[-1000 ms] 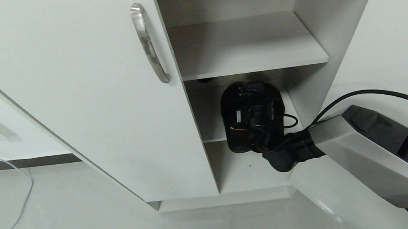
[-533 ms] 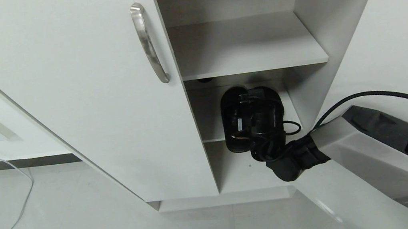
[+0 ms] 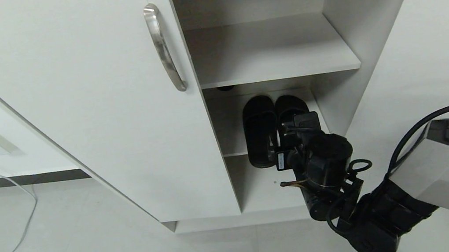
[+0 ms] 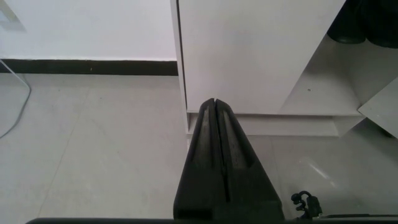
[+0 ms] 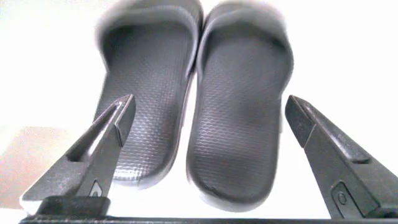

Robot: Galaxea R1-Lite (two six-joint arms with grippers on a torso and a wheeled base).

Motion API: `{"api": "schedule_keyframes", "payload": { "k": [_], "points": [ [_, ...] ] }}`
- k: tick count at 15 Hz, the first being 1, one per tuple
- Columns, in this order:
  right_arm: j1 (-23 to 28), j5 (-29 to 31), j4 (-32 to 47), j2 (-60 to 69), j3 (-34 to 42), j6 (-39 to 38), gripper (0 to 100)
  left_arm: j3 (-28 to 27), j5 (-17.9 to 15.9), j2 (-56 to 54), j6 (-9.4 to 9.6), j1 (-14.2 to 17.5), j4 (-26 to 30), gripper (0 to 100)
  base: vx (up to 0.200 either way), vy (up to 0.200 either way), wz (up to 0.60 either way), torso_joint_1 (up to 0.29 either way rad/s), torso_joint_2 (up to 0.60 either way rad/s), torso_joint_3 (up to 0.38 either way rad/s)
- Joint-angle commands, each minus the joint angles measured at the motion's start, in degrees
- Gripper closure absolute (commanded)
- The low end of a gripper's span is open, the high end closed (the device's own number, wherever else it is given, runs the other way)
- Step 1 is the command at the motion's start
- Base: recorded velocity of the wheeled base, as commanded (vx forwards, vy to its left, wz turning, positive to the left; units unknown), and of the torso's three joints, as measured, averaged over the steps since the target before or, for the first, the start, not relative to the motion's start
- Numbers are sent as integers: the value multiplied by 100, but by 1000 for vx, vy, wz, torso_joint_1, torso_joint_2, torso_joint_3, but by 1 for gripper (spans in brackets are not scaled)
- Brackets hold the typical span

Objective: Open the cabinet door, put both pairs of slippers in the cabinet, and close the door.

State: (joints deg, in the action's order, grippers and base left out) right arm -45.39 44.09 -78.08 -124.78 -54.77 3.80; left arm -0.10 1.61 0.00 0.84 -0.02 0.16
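One pair of black ribbed rubber slippers is laid on the white cabinet's middle shelf, just ahead of the right claw, whose jaws are spread wide and empty to either side of the pair.

The claw should likely be drawn straight back next, and the second pair then fetched. The open white door is close beside it. The left claw is pressed closed.

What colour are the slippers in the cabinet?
The slippers are black, seen best in the right wrist view.

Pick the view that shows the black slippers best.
Right wrist view: both black slippers lie side by side, close up, between the open fingers of the right gripper. Head view has that gripper covering part of one; left wrist view catches just their near ends.
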Motion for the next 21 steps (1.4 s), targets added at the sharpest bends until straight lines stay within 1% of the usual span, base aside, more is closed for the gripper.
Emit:
{"api": "schedule_keyframes", "payload": {
  "k": [1, 7, 10, 12, 21],
  "points": [
    [-58, -15, 21, 244, 160, 15, 0, 1, -3, 9, -5, -6, 2, 100, 0, 0, 0, 0, 0, 0],
    [-84, -41, -5, 174, 98, -11, 0, 1, -12, 9, -5, -6, 2, 100, -200, 0, 0, 5, 1, 5],
    [-84, -59, -41, 174, 177, -29, 0, 1, -3, 9, -5, -6, 2, 100, 0, 0, 0, 0, 0, 0],
    [-120, -59, -41, 156, 142, -29, 0, 1, 6, 9, -58, 2, 2, 100, 0, 0, 0, 0, 0, 0],
    [-137, -50, -41, 121, 221, -29, 0, -8, -12, 9, -58, 2, 11, 100, 0, 0, 0, 0, 0, 0]
  ]
}}
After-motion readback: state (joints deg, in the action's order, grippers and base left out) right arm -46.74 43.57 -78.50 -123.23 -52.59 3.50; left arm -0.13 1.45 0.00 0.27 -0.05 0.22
